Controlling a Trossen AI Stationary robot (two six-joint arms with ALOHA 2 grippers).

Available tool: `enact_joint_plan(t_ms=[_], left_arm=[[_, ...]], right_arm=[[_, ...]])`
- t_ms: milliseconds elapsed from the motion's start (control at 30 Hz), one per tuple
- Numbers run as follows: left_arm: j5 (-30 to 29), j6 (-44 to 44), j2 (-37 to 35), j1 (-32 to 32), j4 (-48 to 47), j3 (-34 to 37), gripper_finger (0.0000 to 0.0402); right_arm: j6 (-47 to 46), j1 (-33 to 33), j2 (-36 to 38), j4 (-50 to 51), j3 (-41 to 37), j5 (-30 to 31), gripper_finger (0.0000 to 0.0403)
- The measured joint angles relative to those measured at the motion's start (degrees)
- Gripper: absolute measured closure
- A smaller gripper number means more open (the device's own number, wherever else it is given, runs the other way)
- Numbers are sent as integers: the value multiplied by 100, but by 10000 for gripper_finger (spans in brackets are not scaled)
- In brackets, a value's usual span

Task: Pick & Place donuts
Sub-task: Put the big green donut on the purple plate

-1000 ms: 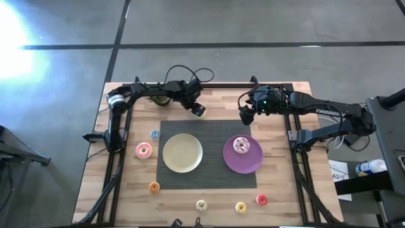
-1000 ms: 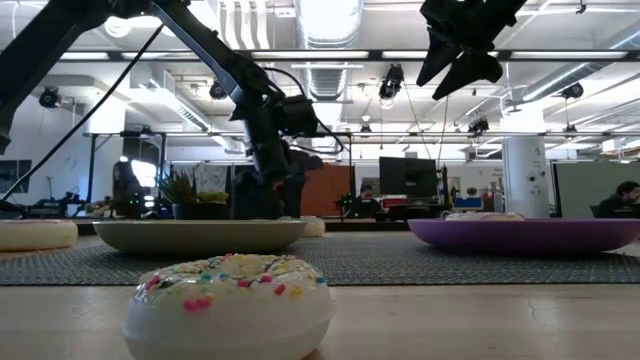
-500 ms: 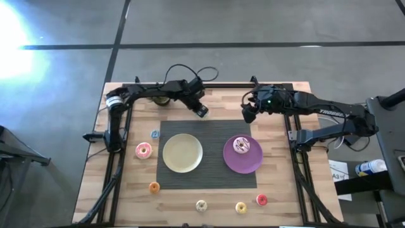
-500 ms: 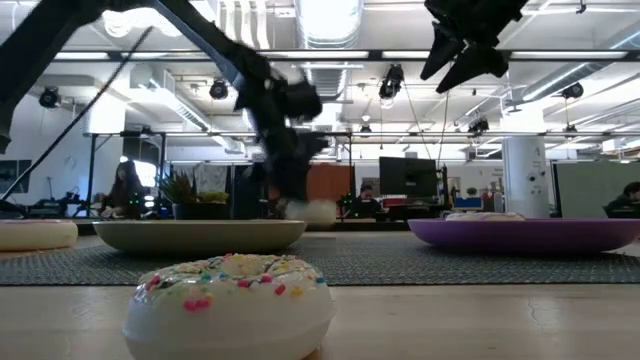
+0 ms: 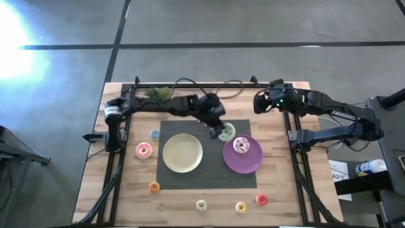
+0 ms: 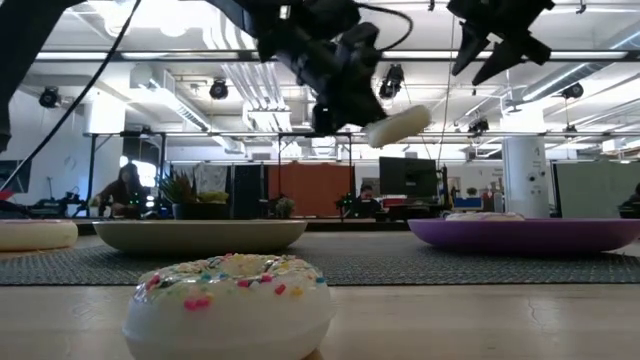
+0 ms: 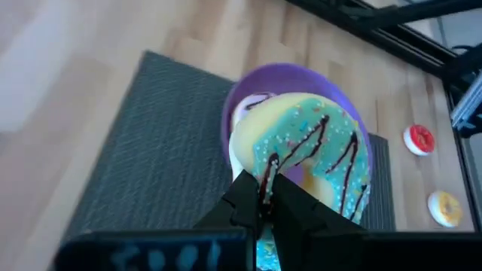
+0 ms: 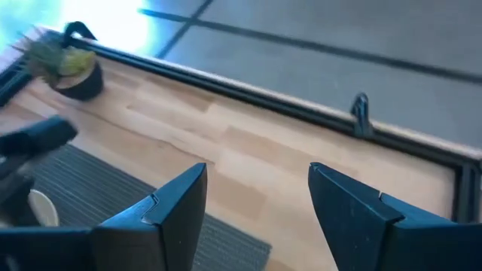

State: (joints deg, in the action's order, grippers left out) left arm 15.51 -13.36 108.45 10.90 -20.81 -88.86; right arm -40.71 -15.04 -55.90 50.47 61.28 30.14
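Observation:
My left gripper is shut on a green-iced donut with dark drizzle, in the air over the far-left rim of the purple plate. A white-pink donut lies on that plate. The yellow plate stands left of it on the grey mat. Lying on the table are a pink donut, an orange donut, a cream donut, a yellow donut and a red donut. My right gripper hangs open at the far right, touching nothing. My left gripper pinches the green donut at the edge nearest the wrist, between its two close-set fingers. It comes slanting down from the table's far left. The donut juts beyond the fingertips, tilted and lifted clear of plate and mat.
A small potted plant stands at the table's far left, and a small blue thing lies left of the mat. The cream donut sits close to the near edge. Bare wood lies between the mat and the far edge.
My left gripper has swung from the far edge of the mat toward the table's right and near side, to the purple plate, and risen. The green donut has gone with it, now lifted clear and tilted. My right gripper has drawn back up toward the far right.

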Motion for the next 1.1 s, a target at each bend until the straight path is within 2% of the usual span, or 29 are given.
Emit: enact_joint_plan(t_ms=[167, 233, 433, 633, 733, 867, 967, 1033, 1100], left_arm=[[-9, -10, 291, -390, 639, -96, 401], [-60, -179, 445, -545, 603, -181, 401], [-981, -861, 1020, -1046, 627, -619, 401], [-1476, -1457, 2018, -1388, 478, -1784, 401], [-1782, -1686, 2503, -1454, 67, -2548, 401], [-1814, -1768, 3058, -1450, -478, -3596, 401], [-2072, -1803, 3425, -1446, -1176, -4359, 401], [-2110, -1777, 3602, -1448, -1470, -4632, 400], [-1949, -1782, 3579, -1450, -1341, -4460, 393]], right_arm=[[-468, 20, 5, 575, -2, 1, 179], [-604, 71, 5, 803, -2, 3, 179], [-282, 211, 216, 932, -2, 2, 179], [-93, 356, 707, 1120, -2, -1, 179], [-91, 442, 1005, 1184, -2, -12, 179], [-152, 534, 1346, 1292, -2, -15, 179], [-155, 580, 1495, 1318, -2, -17, 179], [-149, 583, 1538, 1321, -2, -17, 179], [-133, 583, 1542, 1323, -2, -19, 179]])
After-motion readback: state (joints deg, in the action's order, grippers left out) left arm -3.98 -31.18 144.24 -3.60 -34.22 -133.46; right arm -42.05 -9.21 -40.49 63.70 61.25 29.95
